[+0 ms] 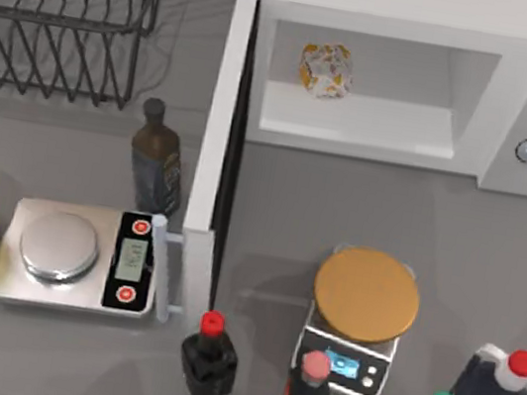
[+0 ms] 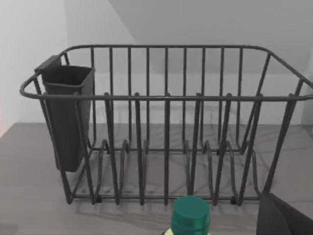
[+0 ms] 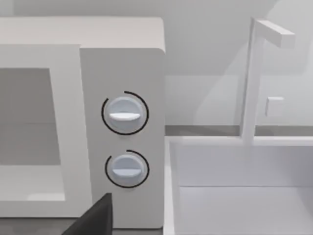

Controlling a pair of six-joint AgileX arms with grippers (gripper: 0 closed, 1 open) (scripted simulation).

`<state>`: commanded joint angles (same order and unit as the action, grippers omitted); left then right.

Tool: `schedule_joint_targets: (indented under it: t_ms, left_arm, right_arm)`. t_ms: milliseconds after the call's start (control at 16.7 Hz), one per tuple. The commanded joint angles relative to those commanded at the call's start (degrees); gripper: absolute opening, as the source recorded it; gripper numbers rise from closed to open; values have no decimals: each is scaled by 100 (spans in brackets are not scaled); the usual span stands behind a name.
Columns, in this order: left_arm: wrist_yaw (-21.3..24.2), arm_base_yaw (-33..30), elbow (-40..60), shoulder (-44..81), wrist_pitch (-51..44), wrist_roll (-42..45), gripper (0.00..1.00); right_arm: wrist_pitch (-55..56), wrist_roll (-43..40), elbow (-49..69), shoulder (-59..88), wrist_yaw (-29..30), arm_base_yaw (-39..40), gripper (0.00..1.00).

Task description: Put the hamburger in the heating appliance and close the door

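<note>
Bottles (image 1: 209, 357) are lined along the near edge; beyond, the hamburger (image 1: 325, 69) is seen inside the microwave (image 1: 391, 87), its door (image 1: 217, 150) swung open. Gripper states cannot be told.

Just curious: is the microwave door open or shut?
Open: the door swings out toward the table's front, and the hamburger sits inside the microwave.

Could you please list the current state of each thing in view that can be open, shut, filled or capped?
Microwave: open, holding the hamburger.
Door: swung fully open, handle beside the silver scales.
Dish rack: nothing in it.
Tan-topped scale: display lit.
Dark bottle: upright, capped.
Red-capped bottle: upright, capped.
</note>
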<state>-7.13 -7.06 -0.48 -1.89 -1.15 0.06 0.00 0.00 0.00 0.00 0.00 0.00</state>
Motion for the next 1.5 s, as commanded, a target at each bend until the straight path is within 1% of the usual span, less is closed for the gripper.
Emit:
schedule_joint_targets:
  t_ms: [240, 540, 720, 900, 1320, 1500]
  left_arm:
    - [-356, -361, 234, -422, -656, -6, 0]
    - [-371, -375, 253, -434, -698, -13, 0]
    - [-476, -569, 568, -64, -888, -180, 0]
    - [-677, -974, 1219, 857, -1288, -535, 0]
    - [-1200, -2057, 3113, 4258, -2495, -1645, 0]
    - [-1364, -2390, 3828, 5388, -2863, -2046, 0]
  right_arm:
    - [0, 0, 0, 0, 0, 0, 100]
    - [0, 0, 0, 0, 0, 0, 100]
    - [0, 0, 0, 0, 0, 0, 100]
    - [0, 0, 0, 0, 0, 0, 100]
    - [0, 0, 0, 0, 0, 0, 100]
    - [0, 0, 0, 0, 0, 0, 100]
